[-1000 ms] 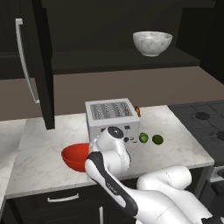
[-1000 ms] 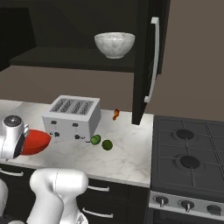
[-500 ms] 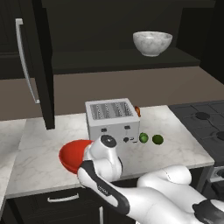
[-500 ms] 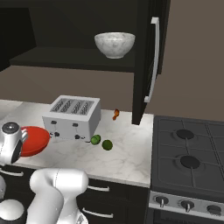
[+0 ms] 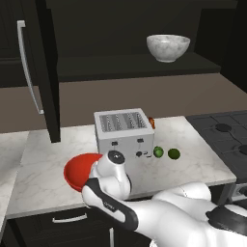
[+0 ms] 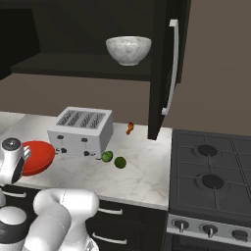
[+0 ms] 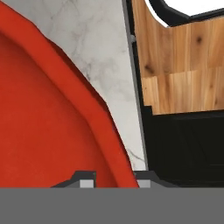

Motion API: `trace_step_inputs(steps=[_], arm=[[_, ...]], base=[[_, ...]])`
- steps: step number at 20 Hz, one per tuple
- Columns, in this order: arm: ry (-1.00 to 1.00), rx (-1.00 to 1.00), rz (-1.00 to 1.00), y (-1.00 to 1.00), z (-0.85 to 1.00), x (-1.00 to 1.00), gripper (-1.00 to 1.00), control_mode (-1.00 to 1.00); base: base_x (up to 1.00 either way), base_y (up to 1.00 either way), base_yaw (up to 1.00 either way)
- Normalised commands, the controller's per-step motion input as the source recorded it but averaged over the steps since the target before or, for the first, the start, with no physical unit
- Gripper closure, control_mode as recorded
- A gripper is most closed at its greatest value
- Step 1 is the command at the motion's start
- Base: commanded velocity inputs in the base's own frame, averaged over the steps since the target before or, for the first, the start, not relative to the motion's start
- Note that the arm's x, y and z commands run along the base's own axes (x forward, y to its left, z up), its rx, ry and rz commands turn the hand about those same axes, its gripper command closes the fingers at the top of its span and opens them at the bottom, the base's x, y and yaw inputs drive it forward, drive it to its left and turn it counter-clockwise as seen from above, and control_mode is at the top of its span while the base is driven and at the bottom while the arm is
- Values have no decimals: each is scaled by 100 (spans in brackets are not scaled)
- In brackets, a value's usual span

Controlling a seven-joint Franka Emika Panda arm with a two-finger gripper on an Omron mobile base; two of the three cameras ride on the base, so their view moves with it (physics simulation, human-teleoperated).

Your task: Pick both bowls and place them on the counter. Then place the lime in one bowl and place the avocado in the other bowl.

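Observation:
The red bowl (image 5: 76,171) (image 6: 40,156) sits on the counter (image 5: 202,164) left of the toaster. My gripper (image 7: 114,178) is at its near rim. One fingertip stands inside the red bowl (image 7: 43,109) and one outside, close against the rim; whether they still press on it is unclear. The white marbled bowl (image 5: 168,47) (image 6: 128,50) rests on the dark shelf above. A bright green lime (image 5: 158,152) (image 6: 107,156) and a darker avocado (image 5: 174,154) (image 6: 120,162) lie side by side in front of the toaster's right end.
A silver toaster (image 5: 123,130) (image 6: 83,130) stands mid-counter with a small orange thing (image 6: 130,128) behind it. An open dark cabinet door (image 5: 34,67) (image 6: 169,68) hangs to one side. A stove (image 6: 211,166) adjoins the counter on the right. The counter's front edge runs beside the bowl.
My hand has shifted slightly left and down at the red bowl's rim. The bowl has tipped, its far rim now raised. The lime, avocado and white bowl are unmoved.

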Motion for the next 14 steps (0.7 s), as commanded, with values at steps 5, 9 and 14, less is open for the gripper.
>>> trace_step_inputs(steps=[5, 9, 14], arm=[[2, 0, 0, 0, 0, 0, -100, -100], [0, 0, 0, 0, 4, 0, -100, -100], [0, 0, 0, -2, 13, 0, -100, -100]], base=[[0, 0, 0], [0, 0, 0], [0, 0, 0]])
